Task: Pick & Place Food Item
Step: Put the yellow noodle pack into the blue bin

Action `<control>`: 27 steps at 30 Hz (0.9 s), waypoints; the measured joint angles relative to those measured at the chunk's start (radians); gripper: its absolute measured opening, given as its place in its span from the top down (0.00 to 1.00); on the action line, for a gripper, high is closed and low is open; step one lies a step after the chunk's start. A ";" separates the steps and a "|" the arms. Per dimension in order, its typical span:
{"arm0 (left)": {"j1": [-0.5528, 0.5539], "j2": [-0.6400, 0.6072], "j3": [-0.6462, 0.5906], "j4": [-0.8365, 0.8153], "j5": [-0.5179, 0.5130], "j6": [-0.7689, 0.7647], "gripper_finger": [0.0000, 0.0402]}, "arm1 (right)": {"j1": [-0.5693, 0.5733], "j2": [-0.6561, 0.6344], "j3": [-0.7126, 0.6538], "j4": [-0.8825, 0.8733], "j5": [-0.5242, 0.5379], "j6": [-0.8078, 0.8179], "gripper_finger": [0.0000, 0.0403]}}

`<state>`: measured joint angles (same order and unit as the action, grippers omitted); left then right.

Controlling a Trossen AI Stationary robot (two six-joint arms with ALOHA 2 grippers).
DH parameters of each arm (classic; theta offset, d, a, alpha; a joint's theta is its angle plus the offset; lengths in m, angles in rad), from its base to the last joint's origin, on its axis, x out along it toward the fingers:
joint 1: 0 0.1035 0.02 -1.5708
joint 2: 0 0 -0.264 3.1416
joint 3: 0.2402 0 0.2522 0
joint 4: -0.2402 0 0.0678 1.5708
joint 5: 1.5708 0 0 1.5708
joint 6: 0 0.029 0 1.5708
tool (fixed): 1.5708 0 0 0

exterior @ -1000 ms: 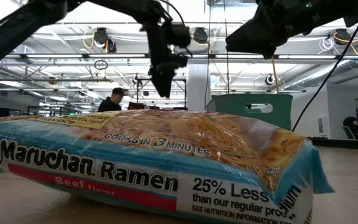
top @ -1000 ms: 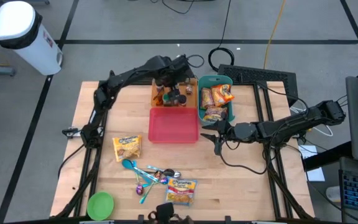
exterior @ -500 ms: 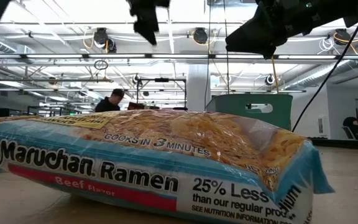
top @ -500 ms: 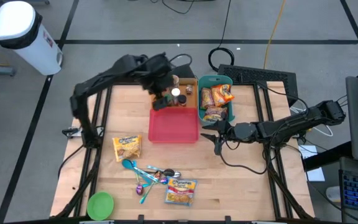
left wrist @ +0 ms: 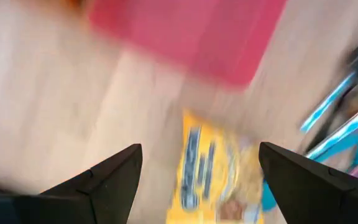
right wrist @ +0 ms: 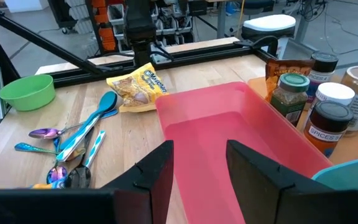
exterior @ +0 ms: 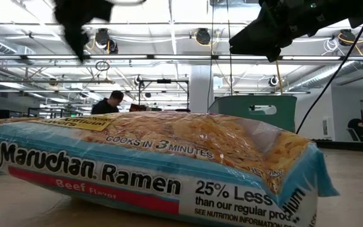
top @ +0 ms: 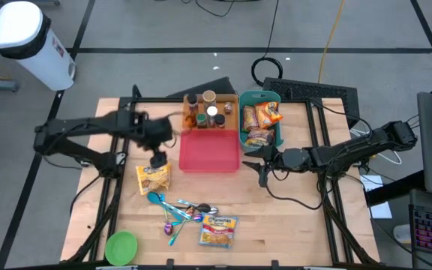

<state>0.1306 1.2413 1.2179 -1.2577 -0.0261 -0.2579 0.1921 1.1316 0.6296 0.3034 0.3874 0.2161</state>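
A yellow snack packet (top: 154, 178) lies flat on the wooden table, left of the empty red bin (top: 210, 150); it also shows in the left wrist view (left wrist: 213, 168) and the right wrist view (right wrist: 138, 87). My left gripper (top: 158, 158) hangs open well above the packet's far end, touching nothing; its fingers (left wrist: 110, 177) stand wide apart. My right gripper (top: 258, 166) is open and empty, level above the table right of the red bin, and points toward that bin (right wrist: 229, 124). A Maruchan ramen packet (top: 218, 230) lies near the front edge and fills the low view (exterior: 150, 170).
A brown box with spice jars (top: 208, 110) and a teal bin with snack packs (top: 259, 120) stand behind the red bin. Several coloured spoons (top: 178, 210) lie near the ramen. A green bowl (top: 121, 246) sits at the front left corner.
My left arm has swung from over the jar box at the far side toward the table's near left, past the red bin, and now hangs over the yellow packet. My right arm has kept still. No object has moved.
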 joint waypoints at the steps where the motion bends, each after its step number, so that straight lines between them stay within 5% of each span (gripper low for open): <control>1: -0.011 -0.025 -0.062 0.000 -0.001 -0.030 0.19 | 0.000 0.000 0.000 0.000 0.000 0.000 0.65; 12: -0.101 -0.081 -0.535 0.074 0.048 -0.234 0.19 | 0.000 0.000 0.000 0.006 0.000 0.000 0.65; 22: -0.115 -0.077 -0.583 0.168 0.085 -0.253 0.20 | 0.000 0.000 0.000 0.006 0.001 0.000 0.65; 27: -0.114 -0.077 -0.583 0.168 0.103 -0.271 0.35 | 0.000 0.000 0.000 0.006 0.001 0.000 0.65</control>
<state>0.0162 1.1645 0.6353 -1.0897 0.0769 -0.5294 0.1919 1.1316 0.6296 0.3092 0.3886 0.2161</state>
